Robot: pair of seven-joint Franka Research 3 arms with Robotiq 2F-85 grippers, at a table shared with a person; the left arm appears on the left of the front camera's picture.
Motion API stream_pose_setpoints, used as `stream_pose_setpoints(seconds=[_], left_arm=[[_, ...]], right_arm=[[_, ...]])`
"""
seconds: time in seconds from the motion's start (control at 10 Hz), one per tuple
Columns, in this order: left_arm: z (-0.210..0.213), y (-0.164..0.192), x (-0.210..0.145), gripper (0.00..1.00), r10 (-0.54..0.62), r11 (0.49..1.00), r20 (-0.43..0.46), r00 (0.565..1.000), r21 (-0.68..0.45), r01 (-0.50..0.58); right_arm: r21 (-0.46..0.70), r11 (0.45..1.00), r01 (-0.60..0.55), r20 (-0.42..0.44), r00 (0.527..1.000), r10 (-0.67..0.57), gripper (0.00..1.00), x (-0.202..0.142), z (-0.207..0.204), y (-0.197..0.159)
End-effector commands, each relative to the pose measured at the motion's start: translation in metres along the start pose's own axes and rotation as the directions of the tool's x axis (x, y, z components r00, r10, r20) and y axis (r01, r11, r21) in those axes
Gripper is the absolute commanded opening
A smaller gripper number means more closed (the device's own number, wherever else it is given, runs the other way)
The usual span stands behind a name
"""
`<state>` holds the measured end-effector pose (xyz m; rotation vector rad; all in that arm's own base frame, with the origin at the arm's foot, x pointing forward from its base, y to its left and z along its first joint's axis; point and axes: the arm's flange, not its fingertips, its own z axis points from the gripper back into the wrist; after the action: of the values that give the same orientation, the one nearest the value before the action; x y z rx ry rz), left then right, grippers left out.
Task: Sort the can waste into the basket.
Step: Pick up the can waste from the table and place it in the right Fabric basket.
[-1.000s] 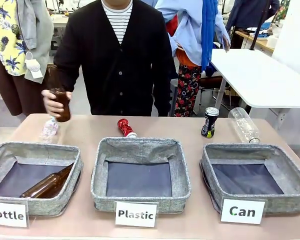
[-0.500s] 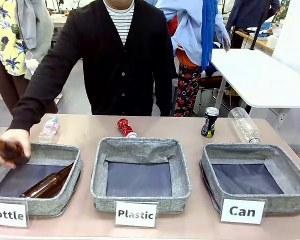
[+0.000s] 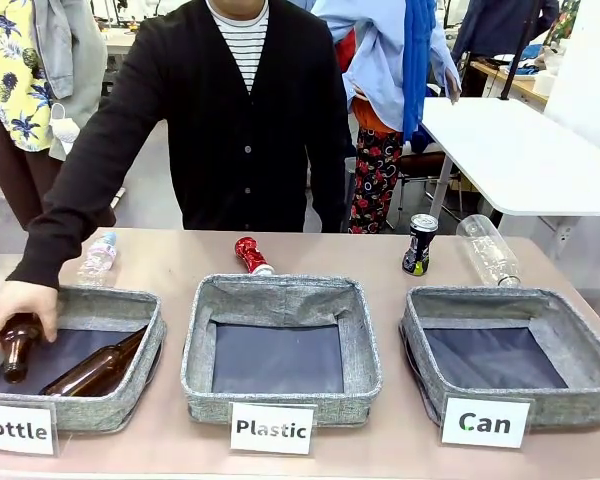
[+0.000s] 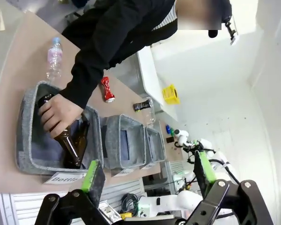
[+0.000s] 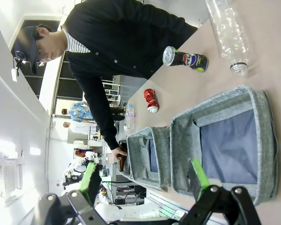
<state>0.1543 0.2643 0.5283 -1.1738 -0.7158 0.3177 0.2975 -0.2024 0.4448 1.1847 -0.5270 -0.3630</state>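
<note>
Front view shows a tan table (image 3: 175,258) before a white table (image 3: 520,150); left gripper (image 4: 146,168) and right gripper (image 5: 144,174) gape wide.

Tan table (image 3: 170,262): baskets (image 3: 500,300), cans (image 3: 419,245), bottles (image 3: 488,250)

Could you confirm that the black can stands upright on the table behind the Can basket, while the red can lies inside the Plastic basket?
Not quite: the front view shows the red can lying on the table just behind the Plastic basket, not inside it. The black can does stand upright on the table behind the Can basket.
</note>
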Motion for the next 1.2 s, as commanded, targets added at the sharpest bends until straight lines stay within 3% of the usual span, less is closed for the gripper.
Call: stream_pose_setpoints(seconds=[0.0, 0.4, 0.7, 0.9, 1.1], left_arm=[[-0.002, -0.017, 0.010, 1.00, -0.002, 0.999, -0.062, 0.998, 0.032, 0.004], [-0.008, -0.024, 0.024, 1.00, 0.028, 0.997, -0.091, 0.995, 0.079, -0.021], [-0.048, -0.052, 0.040, 1.00, 0.065, 0.995, -0.182, 0.981, 0.082, -0.050], [-0.113, -0.096, 0.050, 1.00, 0.058, 0.987, -0.292, 0.955, 0.163, -0.010], [-0.216, -0.144, 0.053, 1.00, -0.013, 0.943, -0.416, 0.909, 0.299, 0.150]], right_arm=[[0.017, 1.000, -0.014, 0.009, 1.000, 0.014, 1.00, 0.003, 0.000, 0.002], [0.017, 1.000, -0.014, 0.009, 1.000, 0.014, 1.00, 0.003, 0.000, 0.002], [0.017, 1.000, -0.014, 0.009, 1.000, 0.014, 1.00, 0.003, 0.000, 0.002], [0.017, 1.000, -0.014, 0.009, 1.000, 0.014, 1.00, 0.003, 0.000, 0.002], [0.017, 1.000, -0.014, 0.009, 1.000, 0.014, 1.00, 0.003, 0.000, 0.002]])
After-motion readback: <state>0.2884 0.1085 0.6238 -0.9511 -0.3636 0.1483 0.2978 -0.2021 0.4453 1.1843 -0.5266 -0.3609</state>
